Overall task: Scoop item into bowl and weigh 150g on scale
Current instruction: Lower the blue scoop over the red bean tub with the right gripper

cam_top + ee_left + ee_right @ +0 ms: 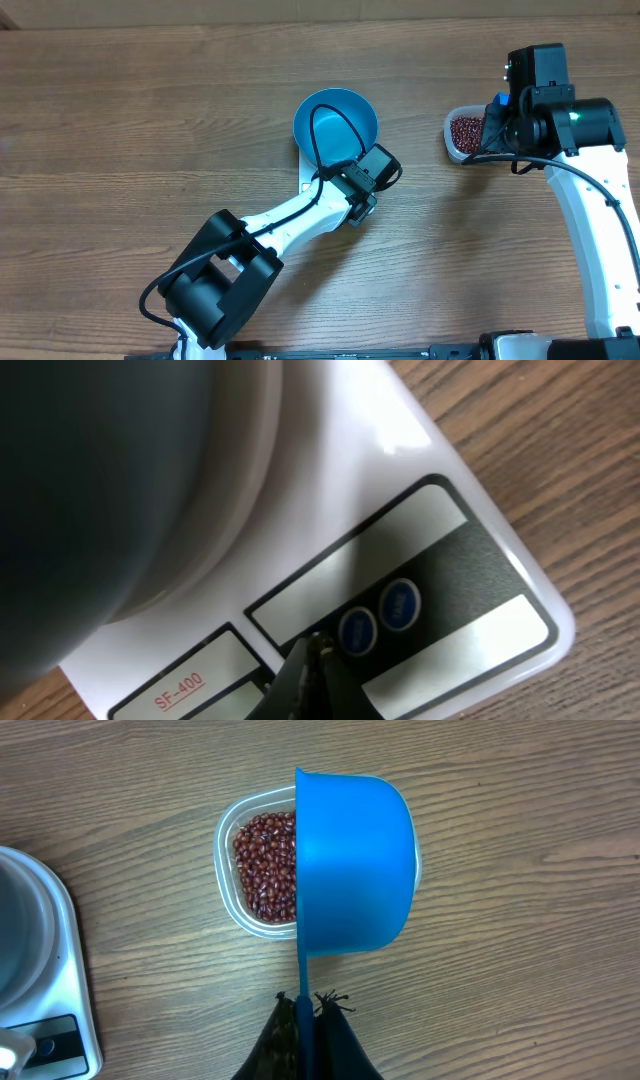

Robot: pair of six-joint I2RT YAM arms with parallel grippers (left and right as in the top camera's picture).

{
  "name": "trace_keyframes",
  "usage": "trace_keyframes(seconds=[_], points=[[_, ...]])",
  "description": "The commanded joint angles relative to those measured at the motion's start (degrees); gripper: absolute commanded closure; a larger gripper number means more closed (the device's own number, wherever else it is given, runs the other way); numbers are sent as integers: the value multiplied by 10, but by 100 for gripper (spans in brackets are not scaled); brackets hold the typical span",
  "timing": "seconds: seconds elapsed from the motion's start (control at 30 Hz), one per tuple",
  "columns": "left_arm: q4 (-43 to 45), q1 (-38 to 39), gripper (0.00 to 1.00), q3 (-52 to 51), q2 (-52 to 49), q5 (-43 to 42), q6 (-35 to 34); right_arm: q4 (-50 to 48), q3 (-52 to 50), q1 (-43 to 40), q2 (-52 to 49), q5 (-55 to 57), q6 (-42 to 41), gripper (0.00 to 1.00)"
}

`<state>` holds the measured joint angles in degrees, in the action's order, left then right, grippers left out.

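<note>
Your left gripper [312, 665], jaws pressed together, sits low over the white scale [400, 450], its tips just beside the nearer of two round blue buttons [357, 630]; contact cannot be made out. The blue bowl [335, 122] rests on the scale, just beyond that gripper. Across the bench [120, 100], your right gripper [308, 1020] is clamped on the handle of a blue scoop [355, 870], turned on edge above the clear tub [228, 830] of red-brown beans [265, 865]. Only the overhead view shows the bowl's smooth inside; only the left wrist view shows both buttons.
</note>
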<state>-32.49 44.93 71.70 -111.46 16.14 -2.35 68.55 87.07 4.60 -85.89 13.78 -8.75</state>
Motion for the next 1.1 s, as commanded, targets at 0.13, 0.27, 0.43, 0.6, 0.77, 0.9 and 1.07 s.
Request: trace_keyframes(seconds=[0.13, 0.27, 0.43, 0.6, 0.77, 0.9, 1.07], points=[[4, -4, 96, -3, -8, 9, 10, 0, 19, 1, 10, 7, -2, 96], [9, -4, 96, -3, -8, 8, 10, 0, 19, 1, 10, 7, -2, 96], [14, -4, 96, -5, -8, 8, 11, 4, 19, 1, 10, 7, -2, 96], [28, -4, 96, -20, -8, 8, 11, 6, 19, 1, 10, 7, -2, 96], [27, -4, 96, -21, -8, 8, 11, 6, 19, 1, 10, 7, -2, 96], [25, -4, 96, -21, -8, 9, 11, 7, 19, 1, 10, 7, -2, 96], [15, -4, 96, -21, -8, 10, 11, 8, 19, 1, 10, 7, -2, 96]])
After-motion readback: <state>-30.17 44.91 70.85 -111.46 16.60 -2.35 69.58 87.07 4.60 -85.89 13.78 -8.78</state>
